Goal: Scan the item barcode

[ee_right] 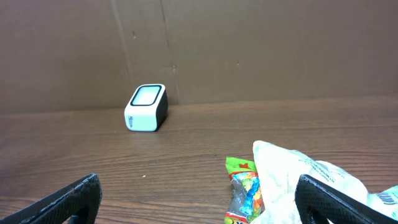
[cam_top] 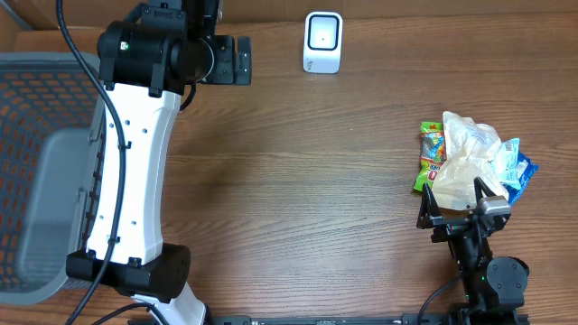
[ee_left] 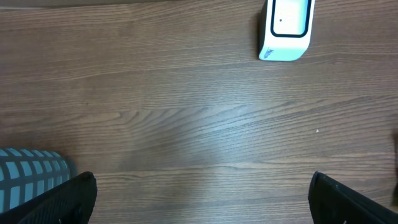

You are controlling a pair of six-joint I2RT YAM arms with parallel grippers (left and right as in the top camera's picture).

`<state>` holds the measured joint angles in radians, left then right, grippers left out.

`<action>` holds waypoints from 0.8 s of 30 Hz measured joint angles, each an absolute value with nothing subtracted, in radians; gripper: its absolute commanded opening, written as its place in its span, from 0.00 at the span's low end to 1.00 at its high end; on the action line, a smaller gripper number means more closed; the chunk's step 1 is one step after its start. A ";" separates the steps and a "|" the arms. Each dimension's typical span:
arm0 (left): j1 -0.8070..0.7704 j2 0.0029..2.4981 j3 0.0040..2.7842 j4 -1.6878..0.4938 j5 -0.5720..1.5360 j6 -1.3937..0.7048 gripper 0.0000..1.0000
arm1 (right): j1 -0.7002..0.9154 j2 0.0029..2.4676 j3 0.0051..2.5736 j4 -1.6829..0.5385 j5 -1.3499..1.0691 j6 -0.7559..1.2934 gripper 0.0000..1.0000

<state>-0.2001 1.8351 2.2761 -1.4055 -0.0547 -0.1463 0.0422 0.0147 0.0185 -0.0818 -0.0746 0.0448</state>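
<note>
The white barcode scanner (cam_top: 322,42) stands at the table's far edge, also seen in the left wrist view as the scanner (ee_left: 286,28) and in the right wrist view as the scanner (ee_right: 146,107). A pile of items lies at the right: a green candy packet (cam_top: 430,158), a crinkled clear bag (cam_top: 470,149) and a blue packet (cam_top: 519,169). My right gripper (cam_top: 456,200) is open just in front of the pile, with the candy packet (ee_right: 244,190) and the clear bag (ee_right: 298,177) ahead of and below its fingers and nothing gripped. My left gripper (cam_top: 242,60) is open over bare wood, left of the scanner.
A grey mesh basket (cam_top: 36,181) fills the table's left side; its corner (ee_left: 31,171) shows beside my left finger. A brown cardboard wall (ee_right: 249,50) rises behind the scanner. Bare wooden tabletop (cam_top: 307,181) lies between the arms.
</note>
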 measured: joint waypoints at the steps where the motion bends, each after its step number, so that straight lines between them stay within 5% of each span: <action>1: -0.200 1.835 2.276 -1.406 -0.054 -0.146 1.00 | 0.042 0.015 0.019 -0.082 -0.074 0.045 1.00; 24: -0.200 1.827 2.260 -1.397 -0.058 -0.143 0.99 | 0.042 0.015 0.019 -0.082 -0.074 0.044 1.00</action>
